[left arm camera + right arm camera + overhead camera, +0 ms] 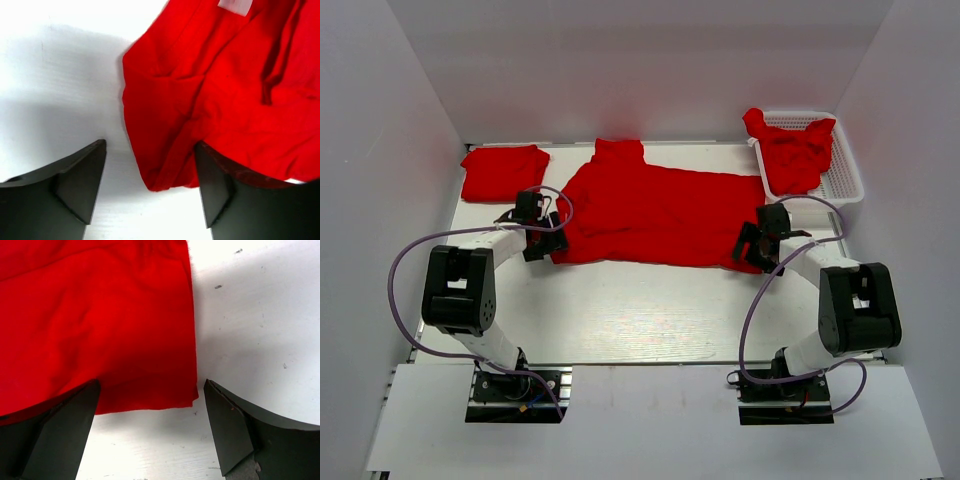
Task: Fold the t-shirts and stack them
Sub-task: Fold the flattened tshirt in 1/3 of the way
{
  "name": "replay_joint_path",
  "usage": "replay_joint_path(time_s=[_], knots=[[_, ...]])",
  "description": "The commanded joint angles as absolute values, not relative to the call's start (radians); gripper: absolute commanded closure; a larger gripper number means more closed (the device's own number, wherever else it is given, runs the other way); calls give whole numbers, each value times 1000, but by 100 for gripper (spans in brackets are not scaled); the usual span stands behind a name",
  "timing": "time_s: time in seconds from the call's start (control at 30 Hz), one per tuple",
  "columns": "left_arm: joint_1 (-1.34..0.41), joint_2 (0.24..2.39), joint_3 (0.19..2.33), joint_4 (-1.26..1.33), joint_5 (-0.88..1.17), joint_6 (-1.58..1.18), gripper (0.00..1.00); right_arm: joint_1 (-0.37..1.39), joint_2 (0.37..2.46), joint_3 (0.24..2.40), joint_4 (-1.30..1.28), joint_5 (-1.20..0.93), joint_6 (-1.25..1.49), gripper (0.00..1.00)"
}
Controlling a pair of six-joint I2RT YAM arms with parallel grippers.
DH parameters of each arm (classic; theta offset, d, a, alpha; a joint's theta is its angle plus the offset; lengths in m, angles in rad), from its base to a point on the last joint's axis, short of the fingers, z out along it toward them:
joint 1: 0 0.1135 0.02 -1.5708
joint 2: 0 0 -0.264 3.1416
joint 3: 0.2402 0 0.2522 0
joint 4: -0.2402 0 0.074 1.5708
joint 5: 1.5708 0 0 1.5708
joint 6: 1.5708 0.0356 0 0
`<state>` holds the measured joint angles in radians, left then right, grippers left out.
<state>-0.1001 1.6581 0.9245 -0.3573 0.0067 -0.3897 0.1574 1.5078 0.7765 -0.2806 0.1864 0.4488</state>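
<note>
A red t-shirt (660, 212) lies spread across the middle of the table, partly folded, one sleeve pointing to the back. My left gripper (545, 240) is open at its near left corner, and that corner (165, 165) lies between the jaws. My right gripper (752, 250) is open at its near right corner (150, 385), which lies between the jaws on the table. A folded red t-shirt (504, 171) lies at the back left. More red t-shirts (794, 152) are heaped in the basket.
A white mesh basket (847, 180) stands at the back right, close behind my right arm. White walls enclose the table on the left, back and right. A white label (235, 6) shows by the spread shirt's near left corner.
</note>
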Motion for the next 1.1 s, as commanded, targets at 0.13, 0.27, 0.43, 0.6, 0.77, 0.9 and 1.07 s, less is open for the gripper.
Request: replay_joint_path(time_s=[0.13, 0.27, 0.43, 0.6, 0.77, 0.9, 1.07], knots=[[-103, 1678, 865, -339, 9, -394, 28, 146, 1552, 756, -196, 195, 468, 10], [-103, 1687, 854, -330, 9, -394, 39, 144, 1568, 752, -204, 209, 477, 10], [-103, 1687, 854, -330, 18, -394, 68, 146, 1536, 723, -233, 207, 468, 37], [-103, 1678, 844, -318, 29, -403, 100, 144, 1493, 690, -258, 169, 479, 79], [-103, 1623, 834, -324, -26, -437, 100, 144, 1505, 716, -320, 224, 497, 100], [-103, 1566, 834, -412, -96, -488, 100, 144, 1480, 722, -389, 236, 525, 100], [-103, 1482, 824, -558, -121, -586, 100, 143, 1407, 712, -495, 265, 574, 100]])
